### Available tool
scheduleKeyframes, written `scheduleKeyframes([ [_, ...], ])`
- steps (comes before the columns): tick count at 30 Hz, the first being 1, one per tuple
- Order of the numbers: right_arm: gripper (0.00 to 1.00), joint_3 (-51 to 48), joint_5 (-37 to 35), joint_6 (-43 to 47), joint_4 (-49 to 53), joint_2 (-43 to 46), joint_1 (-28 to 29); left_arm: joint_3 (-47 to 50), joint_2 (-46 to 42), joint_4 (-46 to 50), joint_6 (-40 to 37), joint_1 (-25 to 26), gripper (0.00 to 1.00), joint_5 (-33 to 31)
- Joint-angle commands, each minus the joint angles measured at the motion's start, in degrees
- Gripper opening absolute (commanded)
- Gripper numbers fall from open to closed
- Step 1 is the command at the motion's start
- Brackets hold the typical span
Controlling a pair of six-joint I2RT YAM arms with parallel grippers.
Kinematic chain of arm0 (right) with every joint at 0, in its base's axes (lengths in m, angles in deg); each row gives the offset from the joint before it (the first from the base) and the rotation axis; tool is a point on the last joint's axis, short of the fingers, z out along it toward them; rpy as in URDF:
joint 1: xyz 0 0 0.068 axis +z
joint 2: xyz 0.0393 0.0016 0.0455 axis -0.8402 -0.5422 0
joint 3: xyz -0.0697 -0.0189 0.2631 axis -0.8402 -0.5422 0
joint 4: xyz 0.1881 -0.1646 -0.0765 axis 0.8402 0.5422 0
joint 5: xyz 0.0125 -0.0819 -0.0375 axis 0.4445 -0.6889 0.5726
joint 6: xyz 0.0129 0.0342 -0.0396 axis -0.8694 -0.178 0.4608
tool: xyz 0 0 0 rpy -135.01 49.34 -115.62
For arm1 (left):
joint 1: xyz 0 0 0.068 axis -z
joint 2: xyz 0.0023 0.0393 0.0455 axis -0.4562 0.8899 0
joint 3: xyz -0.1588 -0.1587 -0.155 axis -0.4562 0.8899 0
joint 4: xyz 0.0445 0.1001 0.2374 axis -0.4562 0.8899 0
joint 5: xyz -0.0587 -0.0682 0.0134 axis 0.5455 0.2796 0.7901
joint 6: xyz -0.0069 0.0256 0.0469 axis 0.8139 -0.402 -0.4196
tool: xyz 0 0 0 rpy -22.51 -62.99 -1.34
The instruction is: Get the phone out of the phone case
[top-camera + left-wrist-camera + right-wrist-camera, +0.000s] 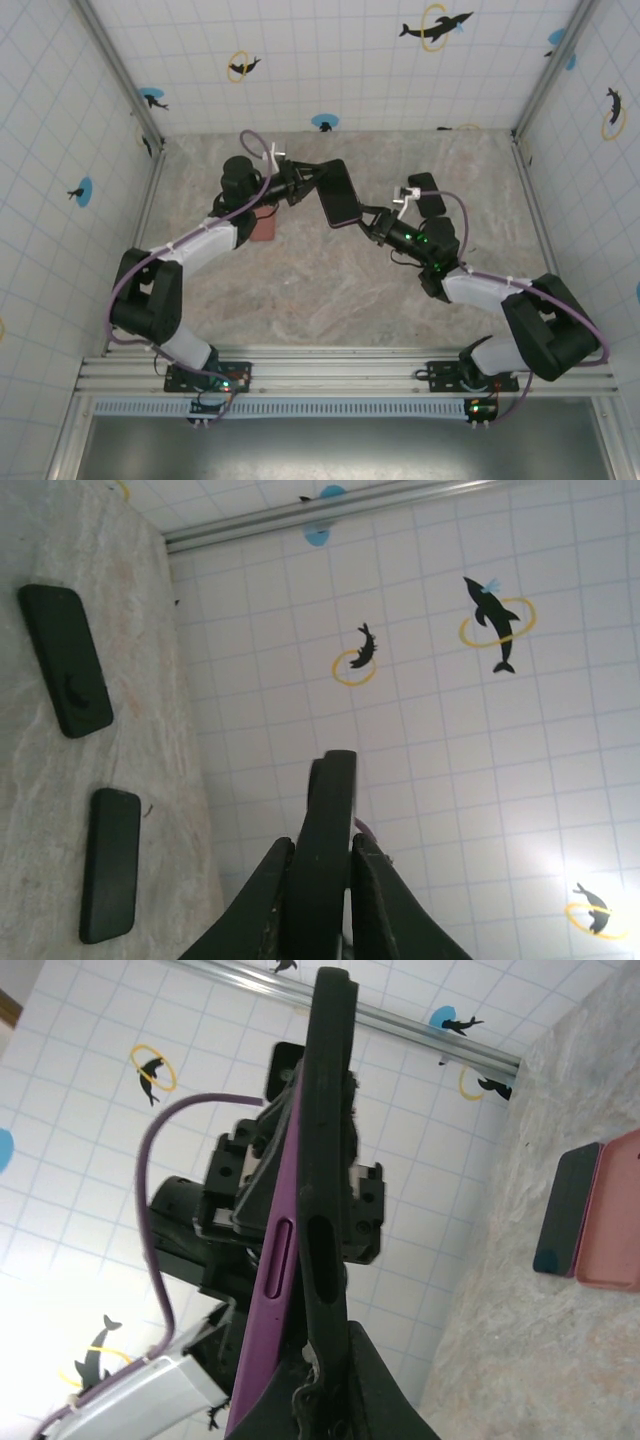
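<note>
One phone (340, 195) clamped by left pincer (306, 181) and right pincer (371, 217) over marbled, tile-walled table (300, 295).

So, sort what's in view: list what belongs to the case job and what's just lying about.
Job: black case, purple phone in it, left tool, right tool, both gripping.
Lying about: pink case, dark phone beside it, black slab, second black slab.

Table (330, 300) front lies open; pink case (266, 230) and, seemingly, dark phone (428, 192) obstruct farther back.
</note>
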Motion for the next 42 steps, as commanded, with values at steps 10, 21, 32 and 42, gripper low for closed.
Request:
scheduleKeyframes([
  [10,0.00,-3.42,-5.54,-4.31,-6.00,-0.19,-0.93,0.79,2.56,1.96,0.82,0.11,0.56,-4.22],
  [21,0.00,-3.15,-10.14,-2.03,-10.71,-1.18,-1.47,4.58,-3.93,7.84,-0.30,0.56,0.73,-12.13],
  [32,0.00,-0.88,-15.48,0.13,-17.40,-5.42,-1.03,12.64,-14.94,7.40,5.19,13.11,0.71,-27.00],
  [42,0.00,-1.80,-18.97,3.97,-17.76,-5.25,0.28,11.84,-12.95,-0.08,10.14,21.07,0.57,-33.11],
])
